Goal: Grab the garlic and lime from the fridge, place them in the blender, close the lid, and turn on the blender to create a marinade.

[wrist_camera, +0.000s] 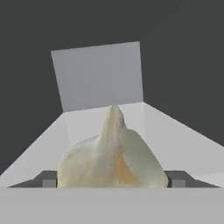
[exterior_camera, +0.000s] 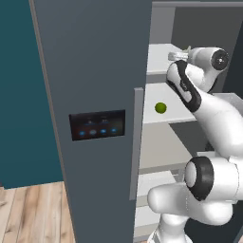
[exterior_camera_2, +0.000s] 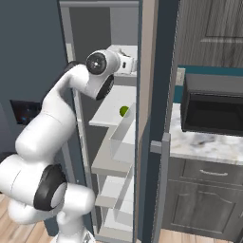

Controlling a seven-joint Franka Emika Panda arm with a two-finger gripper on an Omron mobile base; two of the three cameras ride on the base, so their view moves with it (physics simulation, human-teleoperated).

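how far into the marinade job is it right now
Early. Done: the fridge is open and the arm has reached onto the upper shelf. In hand: the open gripper straddles the garlic, not clearly gripped yet. Left: the lime sits on the shelf below; blender loading, lid and switching on remain.

Arm (exterior_camera: 209, 123) rising from base, elbow bending high, forearm reaching forward into fridge (exterior_camera: 95, 95) at upper-shelf level. Wrist turning level, hand pointing toward back wall. In right base view, same arm (exterior_camera_2: 52, 128) arching up from lower left, wrist joint facing camera. Gripper (wrist_camera: 112, 180) sitting low over shelf, jaws standing wide, dark fingertips (wrist_camera: 49, 180) flanking garlic (wrist_camera: 112, 153) on either side. Contact between tips and bulb not discernible. Gripper's tip (exterior_camera: 176, 56) showing pale just past wrist in left base view.
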